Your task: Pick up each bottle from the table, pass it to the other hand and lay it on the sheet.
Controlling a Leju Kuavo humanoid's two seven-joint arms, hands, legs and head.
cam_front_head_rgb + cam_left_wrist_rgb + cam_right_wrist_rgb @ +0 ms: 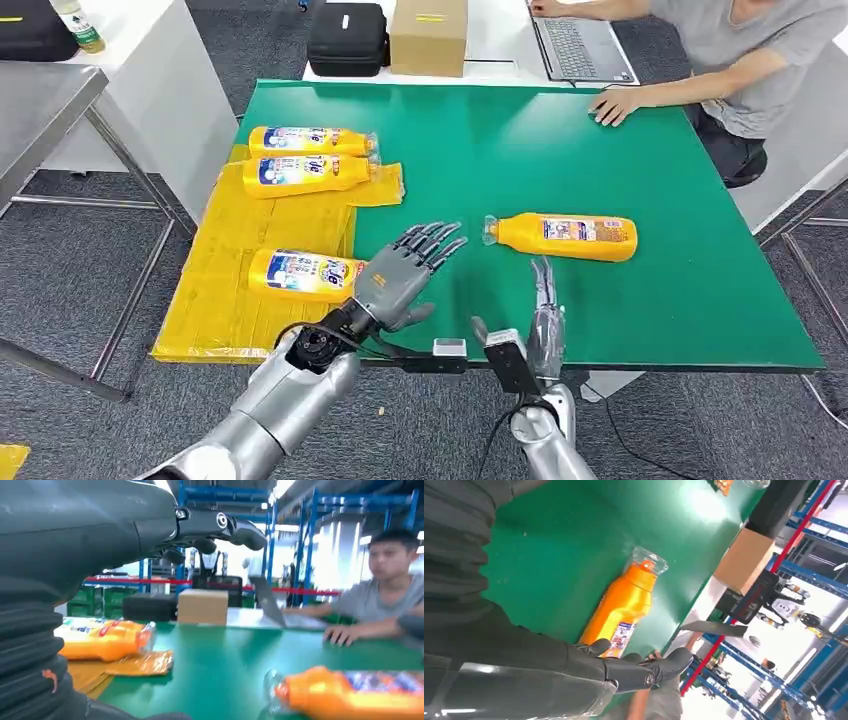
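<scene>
Right hand (541,318) nearest, held edge-on, fingers straight and apart, nothing held. Left hand (400,275) flat, fingers spread, nothing held. Last bottle (565,236) seen lying on green table (700,300), clear cap toward left hand. Best gripped round middle by right hand, then passed left. Three bottles laid on yellow sheet (250,240). Person's hand (612,105) rested on far edge; cardboard box (428,36) well behind. Path to bottle judged free.
</scene>
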